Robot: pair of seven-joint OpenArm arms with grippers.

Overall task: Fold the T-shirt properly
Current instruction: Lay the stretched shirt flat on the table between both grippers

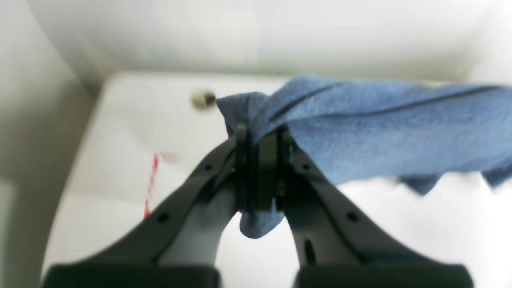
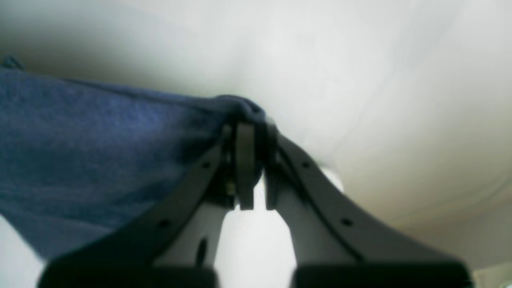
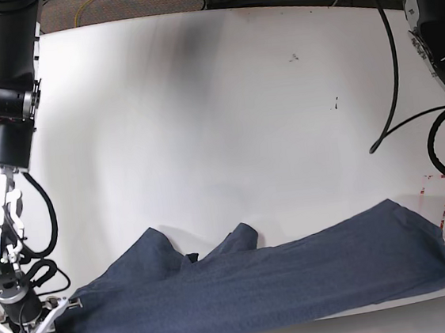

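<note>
No readable text, labels, brands or numbers were found in any view. The T-shirt [image 3: 259, 286] was seen with plain blue fabric only, no lettering legible. Red-and-white marks on the tabletop [image 3: 199, 97] near its right edge were too blurred to be read.

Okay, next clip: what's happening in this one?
A two-armed robot is working on a dark blue T-shirt, which is stretched out across the near edge of the white table. The left gripper is shut on one end of the fabric and the right gripper is shut on the opposite end, so the cloth spans between the two arms. The shirt is bunched and wrinkled along its far edge, and no neat fold is visible.
</note>
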